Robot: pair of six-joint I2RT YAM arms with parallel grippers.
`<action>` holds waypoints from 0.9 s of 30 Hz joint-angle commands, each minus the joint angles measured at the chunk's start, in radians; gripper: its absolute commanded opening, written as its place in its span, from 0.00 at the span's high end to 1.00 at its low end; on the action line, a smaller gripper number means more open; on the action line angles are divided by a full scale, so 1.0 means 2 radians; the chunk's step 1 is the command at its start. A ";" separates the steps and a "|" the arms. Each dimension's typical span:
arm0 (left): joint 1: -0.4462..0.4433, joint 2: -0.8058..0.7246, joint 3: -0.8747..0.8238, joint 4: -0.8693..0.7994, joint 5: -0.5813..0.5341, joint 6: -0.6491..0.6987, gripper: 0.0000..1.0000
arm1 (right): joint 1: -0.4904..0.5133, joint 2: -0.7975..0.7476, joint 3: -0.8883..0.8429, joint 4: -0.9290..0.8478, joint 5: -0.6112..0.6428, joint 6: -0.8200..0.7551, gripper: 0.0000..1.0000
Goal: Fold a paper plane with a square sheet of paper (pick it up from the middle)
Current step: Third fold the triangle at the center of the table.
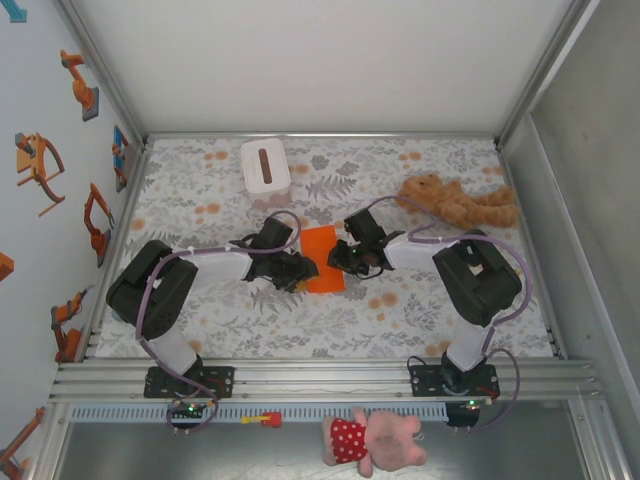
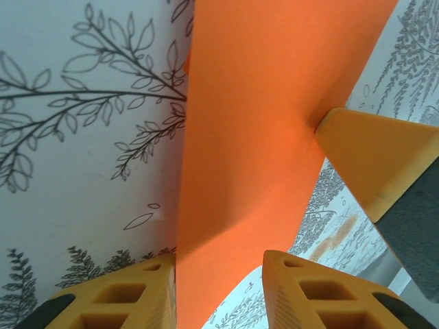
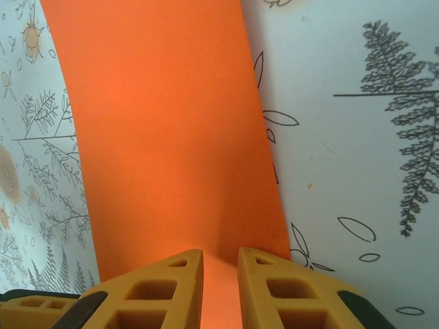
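Thin smooth orange paper (image 1: 322, 258), bowed, on floral cloth (image 1: 200, 190). Left gripper (image 2: 219, 267): 2 ribbed yellow fingers spread around it. Right gripper (image 3: 220, 255): fingers nearly together astride it, pinch unclear.

One square sheet of paper (image 1: 322, 260), bright orange, lies at the middle of the surface (image 1: 200, 320). One white tissue box (image 1: 265, 167) stands toward 11 o'clock. There are two soft toys: one tan plush toy (image 1: 455, 203) at 2 o'clock on the surface, and one pink plush toy (image 1: 375, 440) off it at 6 o'clock. There are two arms, each with one gripper: the left gripper (image 1: 300, 273) at the sheet's 9 o'clock, the right gripper (image 1: 345, 258) at its 3 o'clock. One small yellow-and-red item (image 1: 262, 419) sits at 7 o'clock.
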 commanded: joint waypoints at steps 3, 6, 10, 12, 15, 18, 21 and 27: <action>0.013 -0.003 0.010 0.018 0.010 0.011 0.65 | -0.003 0.012 -0.013 -0.008 -0.002 0.007 0.80; 0.024 0.001 0.009 0.021 0.013 0.012 0.65 | -0.004 0.011 -0.014 -0.007 -0.002 0.008 0.80; 0.034 0.011 0.006 0.038 0.026 0.006 0.68 | -0.004 0.008 -0.014 -0.005 -0.002 0.007 0.80; 0.037 0.016 0.007 0.048 0.032 0.002 0.70 | -0.004 0.008 -0.015 -0.003 -0.002 0.007 0.80; 0.042 0.024 0.007 0.057 0.039 -0.003 0.74 | -0.004 0.006 -0.017 0.002 -0.002 0.008 0.79; 0.046 0.029 0.006 0.061 0.041 -0.006 0.79 | -0.004 0.002 -0.021 0.010 -0.003 0.008 0.79; 0.046 0.028 0.004 0.062 0.041 -0.011 0.82 | -0.005 -0.010 -0.028 0.020 0.001 0.007 0.77; 0.049 0.026 -0.001 0.066 0.041 -0.021 0.92 | -0.006 -0.063 -0.042 0.047 0.021 -0.031 0.66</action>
